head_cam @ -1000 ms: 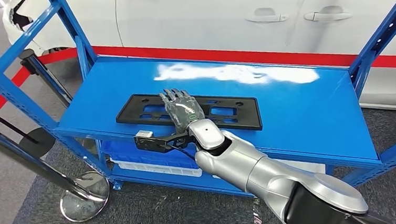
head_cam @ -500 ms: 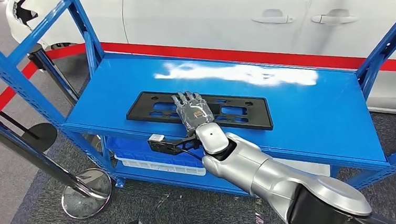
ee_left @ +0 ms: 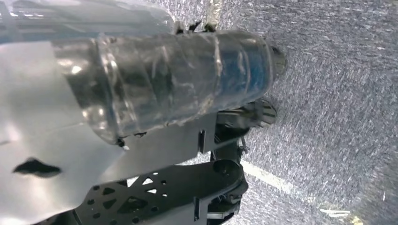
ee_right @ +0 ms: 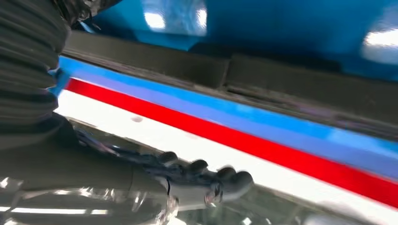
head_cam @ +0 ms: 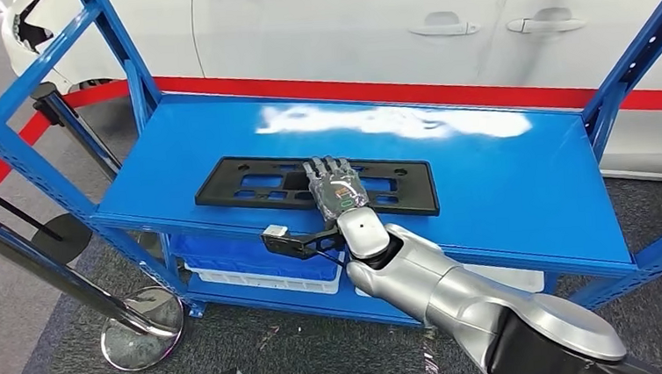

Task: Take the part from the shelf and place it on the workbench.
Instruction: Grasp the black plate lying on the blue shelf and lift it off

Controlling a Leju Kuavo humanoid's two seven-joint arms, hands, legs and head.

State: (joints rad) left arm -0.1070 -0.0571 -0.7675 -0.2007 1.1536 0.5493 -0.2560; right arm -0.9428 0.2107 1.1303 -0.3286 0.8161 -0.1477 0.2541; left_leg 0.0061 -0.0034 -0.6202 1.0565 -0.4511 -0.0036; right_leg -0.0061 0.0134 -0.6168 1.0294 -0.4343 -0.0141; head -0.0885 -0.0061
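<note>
The part, a long flat black plastic plate with cut-outs, lies on the blue shelf near its front edge. My right hand reaches in from the front and lies flat over the plate's middle, fingers stretched out side by side and holding nothing. In the right wrist view the hand hovers close to the plate's dark edge. My left hand, wrapped in clear plastic, hangs above the grey floor; how its fingers lie is hidden.
Blue uprights frame the shelf on both sides. A white car stands right behind it. A blue bin sits on the lower level. A chrome barrier post base stands on the floor to the left.
My right hand has slid to the right along the plate, from left of its middle to the middle. The view swayed and came back. The plate has not moved.
</note>
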